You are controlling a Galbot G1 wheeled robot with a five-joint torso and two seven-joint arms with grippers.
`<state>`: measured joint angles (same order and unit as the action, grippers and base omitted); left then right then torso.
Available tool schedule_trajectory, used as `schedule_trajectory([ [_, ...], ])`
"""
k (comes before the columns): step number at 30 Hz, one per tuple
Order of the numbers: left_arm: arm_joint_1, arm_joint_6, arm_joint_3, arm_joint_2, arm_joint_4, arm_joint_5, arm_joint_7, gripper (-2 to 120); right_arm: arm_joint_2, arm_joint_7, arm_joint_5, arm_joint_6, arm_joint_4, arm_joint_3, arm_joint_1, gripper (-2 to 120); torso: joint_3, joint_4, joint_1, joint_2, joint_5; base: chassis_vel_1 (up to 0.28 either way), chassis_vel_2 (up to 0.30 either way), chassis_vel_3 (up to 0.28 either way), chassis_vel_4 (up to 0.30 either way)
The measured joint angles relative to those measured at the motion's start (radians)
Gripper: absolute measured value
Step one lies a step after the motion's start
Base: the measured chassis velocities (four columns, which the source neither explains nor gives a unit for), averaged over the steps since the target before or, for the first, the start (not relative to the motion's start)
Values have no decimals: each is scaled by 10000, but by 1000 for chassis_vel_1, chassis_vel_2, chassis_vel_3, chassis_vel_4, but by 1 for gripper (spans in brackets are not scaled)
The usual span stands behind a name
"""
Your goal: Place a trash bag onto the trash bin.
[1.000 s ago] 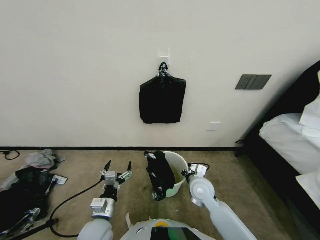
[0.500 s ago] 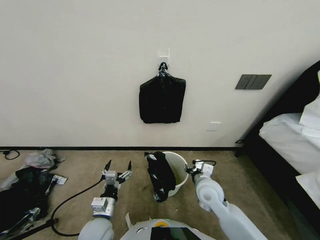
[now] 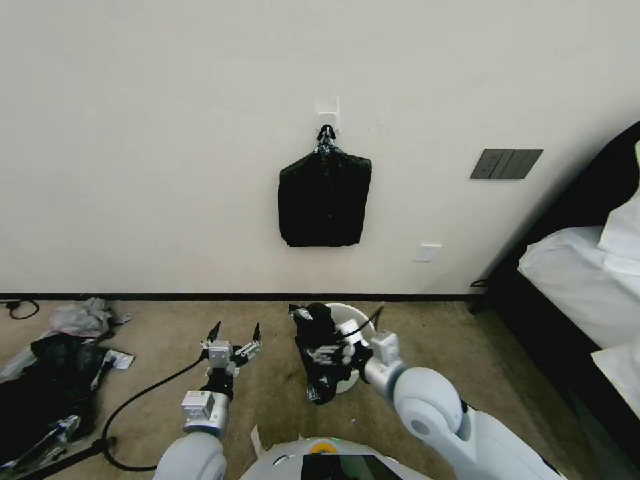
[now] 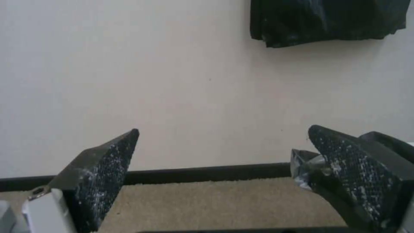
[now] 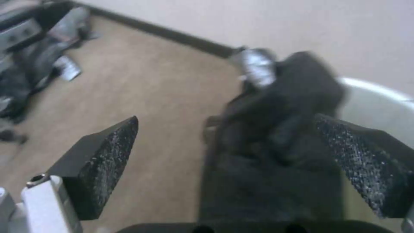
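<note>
Right gripper (image 5: 224, 152) is spread wide, nothing between its pads, poised just off the trash bag (image 3: 321, 353) on the side nearest the robot. The bag hangs crumpled over the left rim of the trash bin (image 3: 360, 317), most of the film spilling down the outside wall towards the carpet (image 3: 267, 387). The bin stands on the floor close to the wall, below the sheaf of black bags (image 3: 325, 199) clipped to a hook. Over on the left, the left gripper (image 3: 233, 331) is also released and empty, held above the carpet well apart from the bin. Further left, a heap of black plastic and scraps (image 3: 53, 373) lies on the floor.

The risk from here, as I read it: the film is thin and bunched, so a pinch could catch only one layer and drag the whole bag off the rim, or tip the light bin
</note>
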<state>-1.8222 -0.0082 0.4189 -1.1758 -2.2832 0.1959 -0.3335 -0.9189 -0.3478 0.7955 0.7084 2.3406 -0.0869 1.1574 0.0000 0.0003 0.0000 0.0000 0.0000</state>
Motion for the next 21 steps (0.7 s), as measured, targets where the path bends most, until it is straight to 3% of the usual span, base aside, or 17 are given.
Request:
schedule_trajectory([
  [7, -5, 13, -6, -62, -17, -11, -1, 100, -74, 80, 100, 29, -608, -762, -449, 100, 0, -2, 1, 0, 2, 0, 0, 0, 0],
  [11, 71, 33, -46, -89, -2, -22, -2, 100, -240, 75, -149, 28, -966, -1135, -647, 93, 0, -5, 1, 0, 0, 0, 0, 0, 0],
  [21, 238, 74, -170, -174, 22, -44, -1, 100, -254, 59, -1090, 3, -1453, -1662, -1047, 53, 0, -3, 0, 0, -1, 0, 0, 0, 0],
])
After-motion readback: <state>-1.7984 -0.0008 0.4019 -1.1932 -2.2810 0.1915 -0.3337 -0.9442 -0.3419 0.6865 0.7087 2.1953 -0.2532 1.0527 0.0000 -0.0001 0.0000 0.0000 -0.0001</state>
